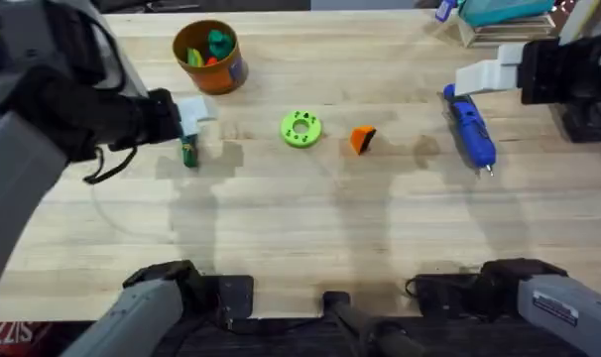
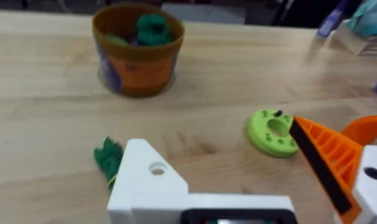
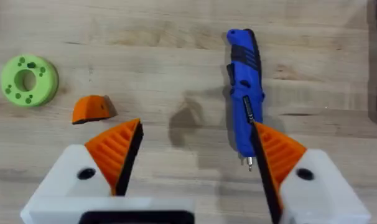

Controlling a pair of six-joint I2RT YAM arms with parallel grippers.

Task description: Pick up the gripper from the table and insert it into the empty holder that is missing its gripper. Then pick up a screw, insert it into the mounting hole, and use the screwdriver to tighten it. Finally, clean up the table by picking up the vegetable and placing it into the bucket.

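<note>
At the far left of the overhead view, the left arm reaches across the wooden tabletop (image 1: 281, 218), and the left gripper (image 1: 189, 134) sits low over the vegetable (image 1: 188, 153). In the left wrist view its jaws stand apart, one white finger mount bare of any orange tip and the other carrying an orange ribbed pad; the green vegetable (image 2: 107, 158) lies on the wood just beside the bare mount, and contact cannot be confirmed. Behind it, toward the far edge, stands the bucket (image 1: 208, 57), orange-brown with a blue label, holding green and orange toy pieces. Nearer the centre lies a lime-green disc (image 1: 300, 128), flat on the tabletop. Just to its right lies the gripper (image 1: 363, 139), a small orange wedge, apart from the disc and untouched. Further right, the screwdriver (image 1: 469, 127) lies flat, its metal bit pointing toward the near edge. The right gripper (image 3: 191, 155) hovers above the tabletop near the screwdriver, jaws wide apart and holding nothing, both fingers fitted with orange pads. At the far right of the overhead view is the right gripper, white and angular, on a black arm.
</note>
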